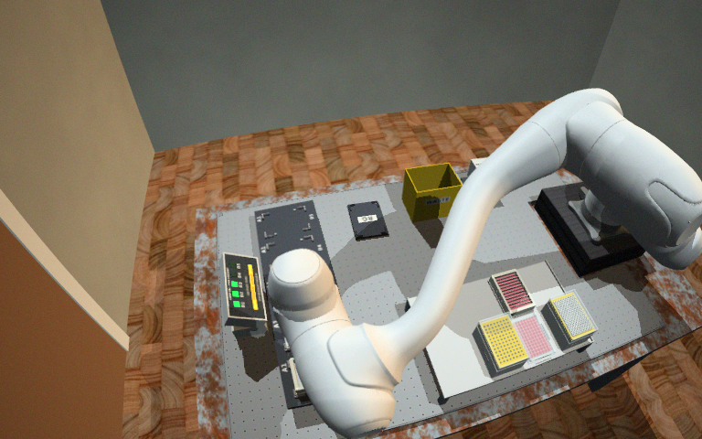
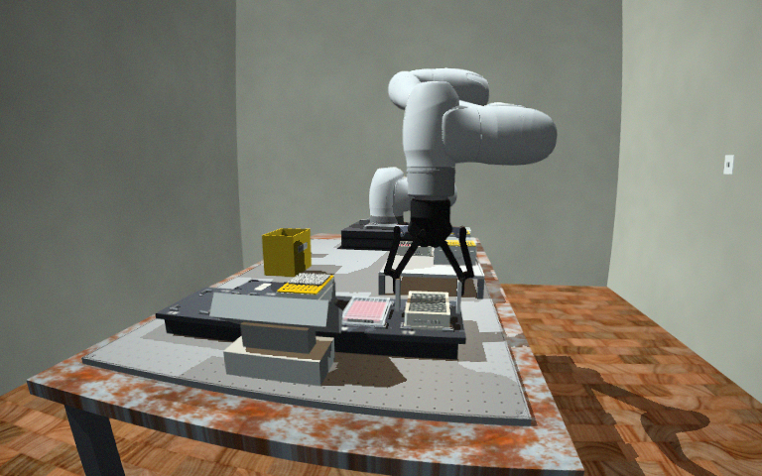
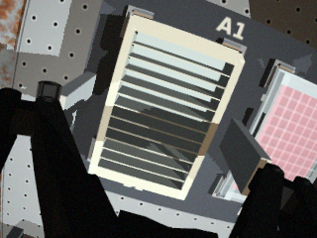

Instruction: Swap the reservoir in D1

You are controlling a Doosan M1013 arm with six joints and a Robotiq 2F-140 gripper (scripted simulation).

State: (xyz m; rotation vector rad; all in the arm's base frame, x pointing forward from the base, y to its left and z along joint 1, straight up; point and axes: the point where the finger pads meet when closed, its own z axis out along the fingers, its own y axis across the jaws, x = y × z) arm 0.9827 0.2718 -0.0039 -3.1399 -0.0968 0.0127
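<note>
The cream-rimmed 12-trough reservoir (image 3: 165, 122) sits flat inside the D1 brackets at the right end of the dark deck (image 2: 315, 325). An engraved 'A1' (image 3: 232, 27) marks one corner. It also shows in the exterior view (image 2: 427, 309). My gripper (image 2: 428, 299) is open and straight above the reservoir, with one finger on each side of it and not touching it. In the wrist view (image 3: 158, 133) the fingers frame the reservoir diagonally. On the white shelf (image 1: 496, 331) lies a pale-framed item with red stripes (image 1: 512, 291). I cannot read its label.
A pink 96-well plate (image 3: 291, 126) sits uncovered in D2 beside the reservoir, and a yellow tip rack (image 2: 306, 283) beyond it. The shelf also holds a yellow rack (image 1: 502, 341), a pink plate (image 1: 533, 336) and a grey rack (image 1: 571, 315). A yellow bin (image 1: 431, 191), dark nest (image 1: 367, 222) and status panel (image 1: 244, 292) stand nearby.
</note>
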